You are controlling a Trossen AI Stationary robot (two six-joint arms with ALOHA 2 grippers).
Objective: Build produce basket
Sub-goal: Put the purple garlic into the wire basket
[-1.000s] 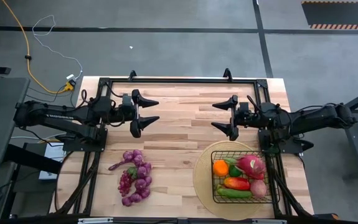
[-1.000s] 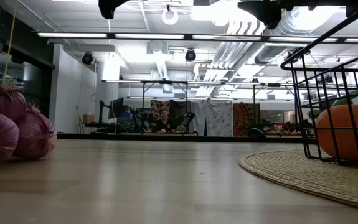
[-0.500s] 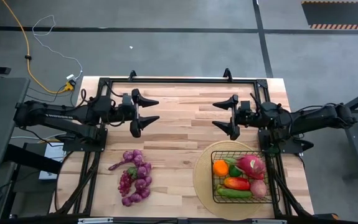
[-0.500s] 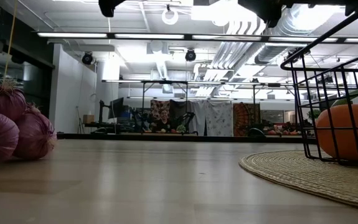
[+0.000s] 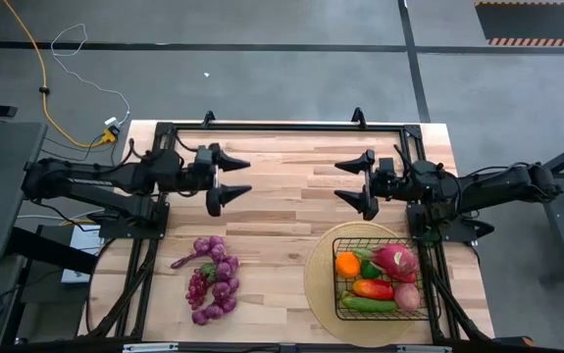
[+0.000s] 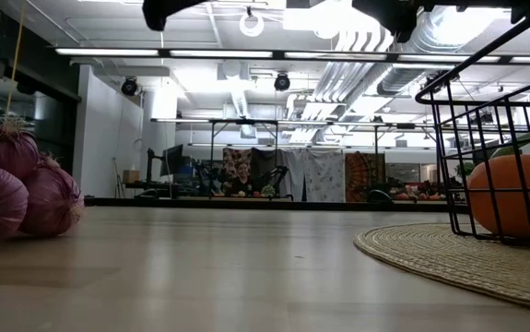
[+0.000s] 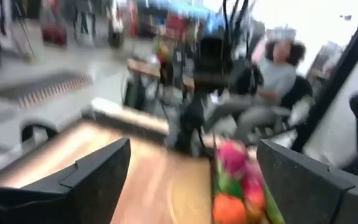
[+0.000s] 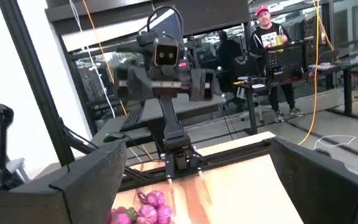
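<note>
The table [image 5: 282,211] is pale planked wood with a smooth, faintly satin top. The basket [image 5: 429,294] is thin black wire mesh on a rough woven tan mat [image 5: 317,279]. The onions look purple, streaked up close; the orange [image 5: 347,264] seems dull-skinned. Both arms are matt black, probably plastic and metal.

The basket [image 5: 386,282] sits on the mat [image 5: 319,284], well right of the grapes [image 5: 212,278].

One basket [image 5: 386,282]; one mat [image 5: 318,279]; one grape bunch; one string of onions.
</note>
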